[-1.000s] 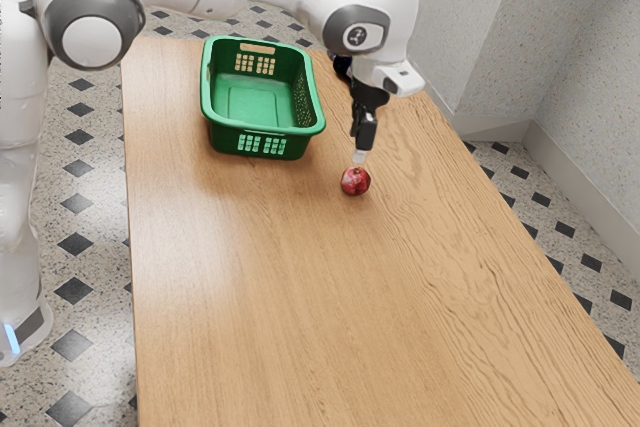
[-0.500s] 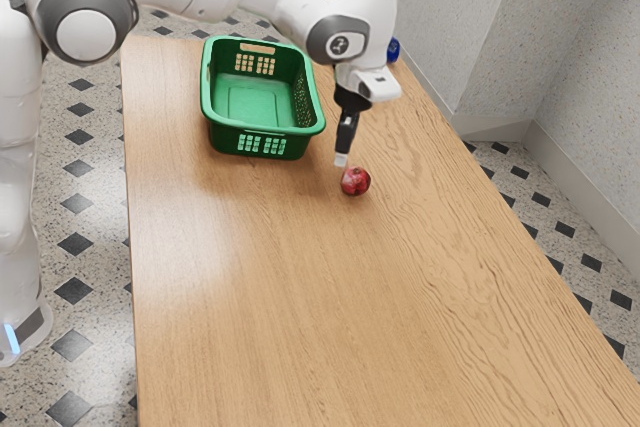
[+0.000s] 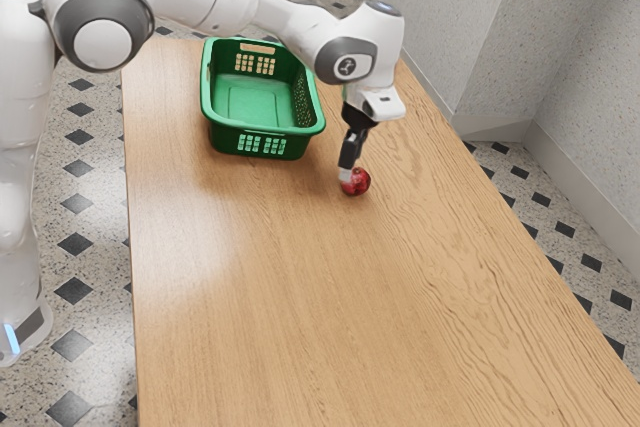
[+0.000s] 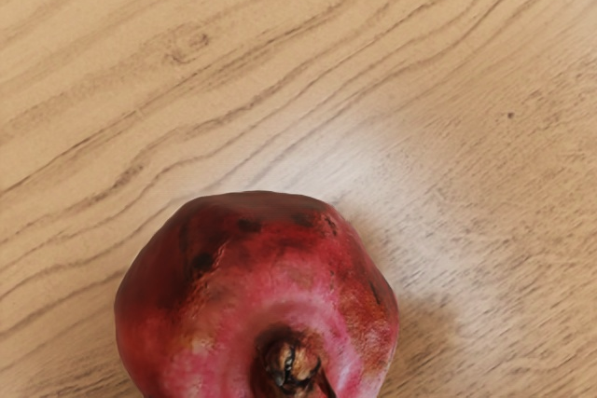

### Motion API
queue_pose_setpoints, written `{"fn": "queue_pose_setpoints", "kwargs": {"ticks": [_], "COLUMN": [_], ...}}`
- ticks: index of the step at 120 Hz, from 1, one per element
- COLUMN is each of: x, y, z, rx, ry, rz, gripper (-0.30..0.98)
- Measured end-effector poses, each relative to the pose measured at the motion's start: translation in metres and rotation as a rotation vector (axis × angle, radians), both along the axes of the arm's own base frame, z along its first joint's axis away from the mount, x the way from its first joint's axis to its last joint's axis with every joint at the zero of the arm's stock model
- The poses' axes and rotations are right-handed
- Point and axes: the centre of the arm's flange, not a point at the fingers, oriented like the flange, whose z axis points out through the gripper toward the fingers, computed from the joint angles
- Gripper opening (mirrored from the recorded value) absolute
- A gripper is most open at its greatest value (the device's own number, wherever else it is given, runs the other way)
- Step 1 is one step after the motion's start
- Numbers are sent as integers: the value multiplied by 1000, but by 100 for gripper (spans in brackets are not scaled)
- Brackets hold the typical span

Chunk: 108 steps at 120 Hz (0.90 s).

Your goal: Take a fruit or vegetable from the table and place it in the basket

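Note:
In the exterior view my gripper (image 3: pixel 348 173) is low over the table, its tip overlapping the upper left side of a red pomegranate (image 3: pixel 358 182). Whether it touches the fruit cannot be told. From the wrist view the pomegranate (image 4: pixel 252 295) appears large and close under the hand, its brown crown facing up toward the camera. A green basket (image 3: pixel 314 123) stands upright on the table, a short way from the fruit toward the exterior view's upper left, and its visible floor is bare.
The wooden table (image 3: pixel 290 297) runs toward the exterior view's bottom. Its long edge on the exterior view's right lies beyond the fruit, with a pale wall (image 3: pixel 560 47) farther off. My forearm reaches over the far end, behind the basket's rim.
My hand first shifted toward the exterior view's left, then came down and tilted, so its tip now overlaps the pomegranate. The fruit and the basket have stayed where they were.

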Motion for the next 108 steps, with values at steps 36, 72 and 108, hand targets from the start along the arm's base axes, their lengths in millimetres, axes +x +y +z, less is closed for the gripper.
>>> {"fn": "queue_pose_setpoints", "kwargs": {"ticks": [36, 72, 108], "x": [7, 9, 12], "y": [-7, -2, 0], "z": [-10, -14, -30], "rx": [-18, -29, -43], "ry": [-19, -34, -19], "rz": [-28, -26, -24], "gripper": [69, 69, 69]}}
